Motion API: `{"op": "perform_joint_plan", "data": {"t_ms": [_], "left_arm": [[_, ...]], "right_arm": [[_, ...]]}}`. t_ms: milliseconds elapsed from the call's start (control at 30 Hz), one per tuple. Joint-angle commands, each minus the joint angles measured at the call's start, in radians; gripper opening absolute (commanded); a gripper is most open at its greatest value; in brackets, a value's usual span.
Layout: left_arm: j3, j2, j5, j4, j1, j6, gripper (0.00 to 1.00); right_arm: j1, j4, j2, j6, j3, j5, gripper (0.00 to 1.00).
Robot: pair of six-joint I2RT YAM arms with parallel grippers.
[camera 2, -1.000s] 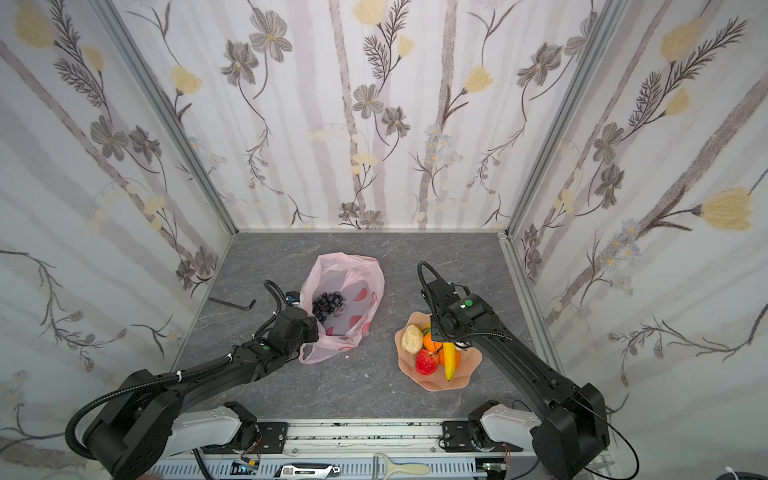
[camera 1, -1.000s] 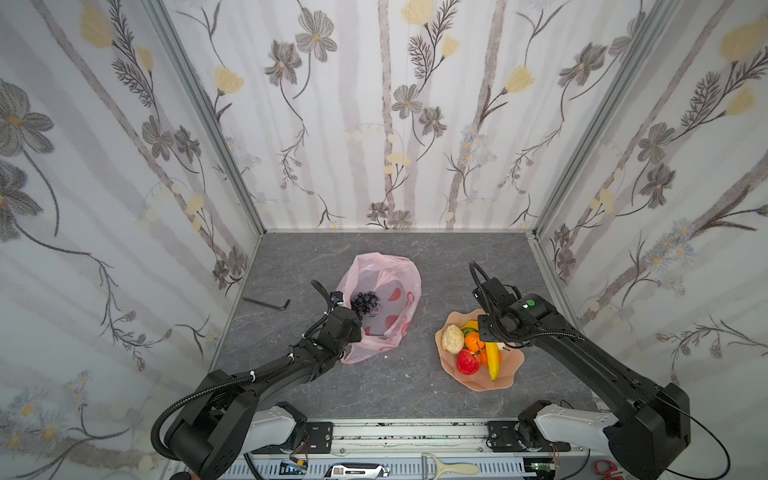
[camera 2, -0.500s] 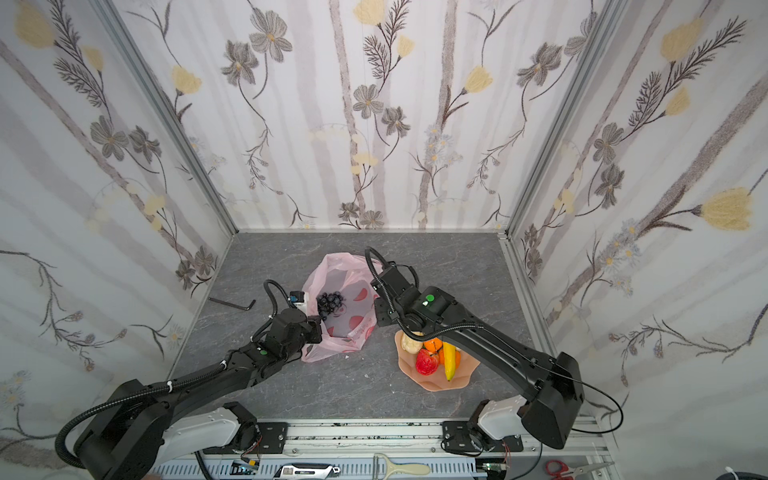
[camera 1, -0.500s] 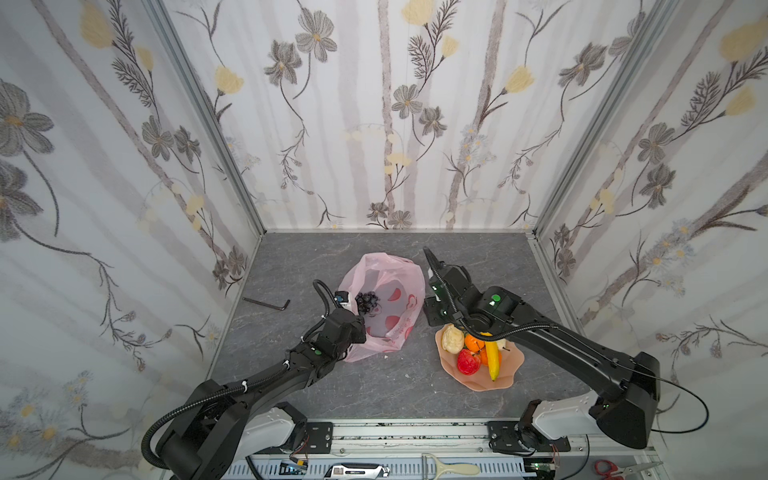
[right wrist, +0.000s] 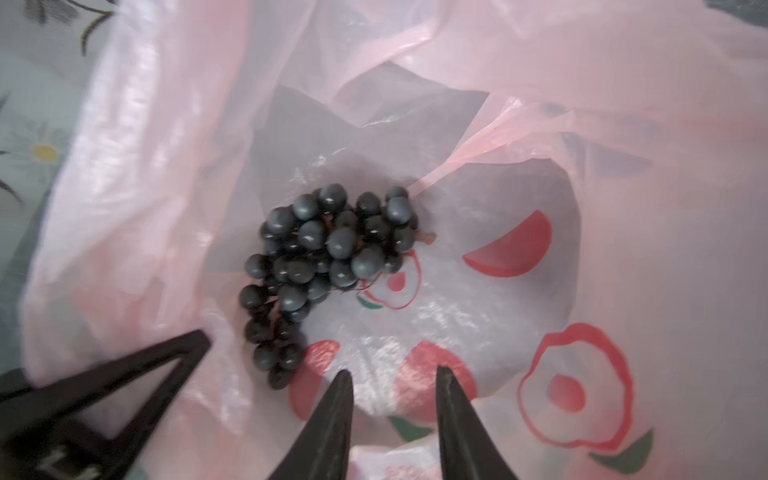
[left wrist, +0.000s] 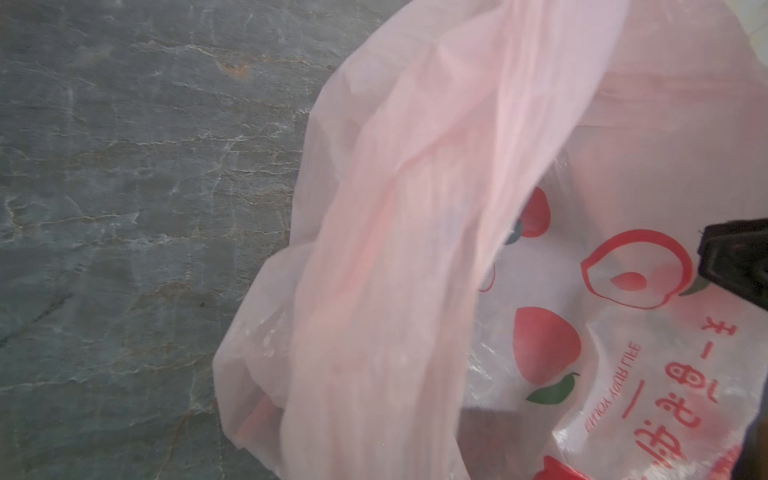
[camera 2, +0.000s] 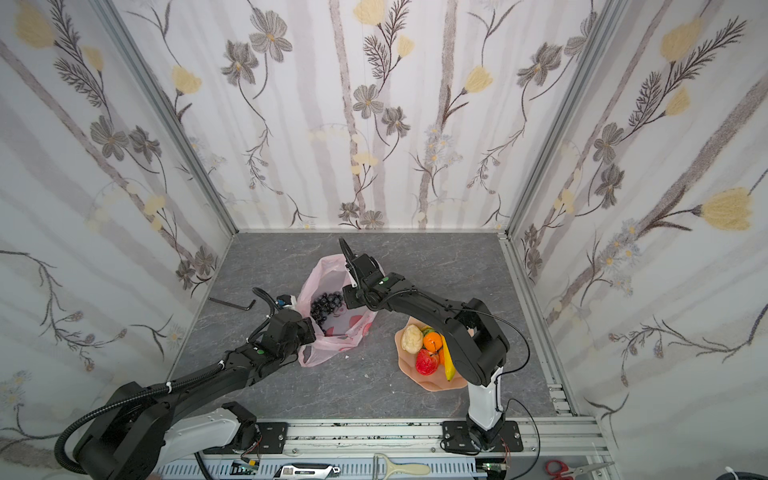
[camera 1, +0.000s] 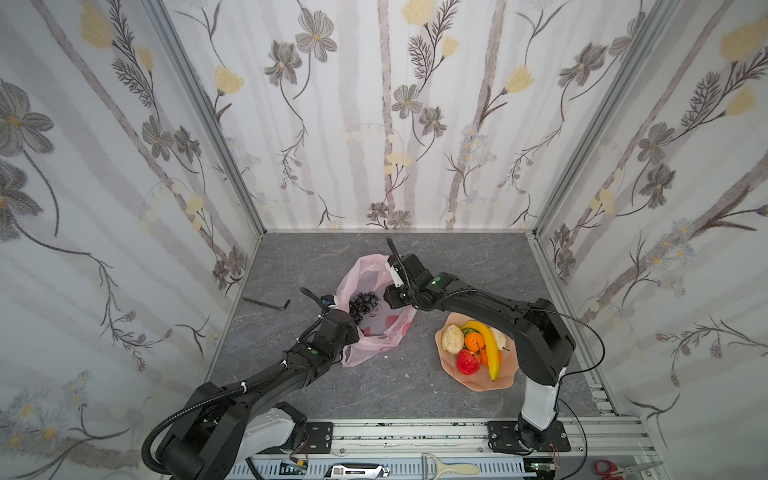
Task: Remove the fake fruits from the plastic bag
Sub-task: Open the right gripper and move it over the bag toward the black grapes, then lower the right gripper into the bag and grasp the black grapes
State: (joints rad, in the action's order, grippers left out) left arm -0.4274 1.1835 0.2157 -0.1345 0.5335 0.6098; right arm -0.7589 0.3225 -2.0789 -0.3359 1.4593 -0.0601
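The grape bunch lies inside the plastic bag, left of centre in the right wrist view and in the middle of the worktop in both top views. It looks like the last fruit inside. It is probably light, with smooth, slippery berries loosely strung on thin stalks. A grip across the thick middle of the cluster should therefore hold better than one on a single berry. The film is thin and limp and could get pinched along with it.

The right pincer hangs just short of the bunch, part open and empty. The left pincer is closed on the bag's rim, propping the mouth open.

Only the right wrist view shows that gap and the stalks. Only the top views show the dish holding the other fake fruits, lower right of the bag.
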Motion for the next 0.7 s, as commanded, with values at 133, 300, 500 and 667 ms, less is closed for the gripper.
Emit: {"op": "perform_joint_plan", "data": {"t_ms": [133, 300, 500, 667], "left_arm": [[-0.117, 0.145, 0.002, 0.033, -0.026, 0.001, 0.03], [-0.185, 0.247, 0.035, 0.077, -0.039, 0.013, 0.03], [-0.226, 0.300, 0.060, 0.102, -0.061, 0.021, 0.03], [-0.245, 0.310, 0.069, 0.117, -0.084, 0.011, 0.02]], "right_arm": [[0.038, -0.035, -0.133, 0.206, 0.103, -0.068, 0.32], [0.030, -0.001, -0.223, 0.209, 0.191, 0.017, 0.31], [0.012, 0.046, -0.311, 0.231, 0.273, 0.104, 0.30], [-0.002, 0.040, -0.349, 0.236, 0.318, 0.139, 0.30]]}}
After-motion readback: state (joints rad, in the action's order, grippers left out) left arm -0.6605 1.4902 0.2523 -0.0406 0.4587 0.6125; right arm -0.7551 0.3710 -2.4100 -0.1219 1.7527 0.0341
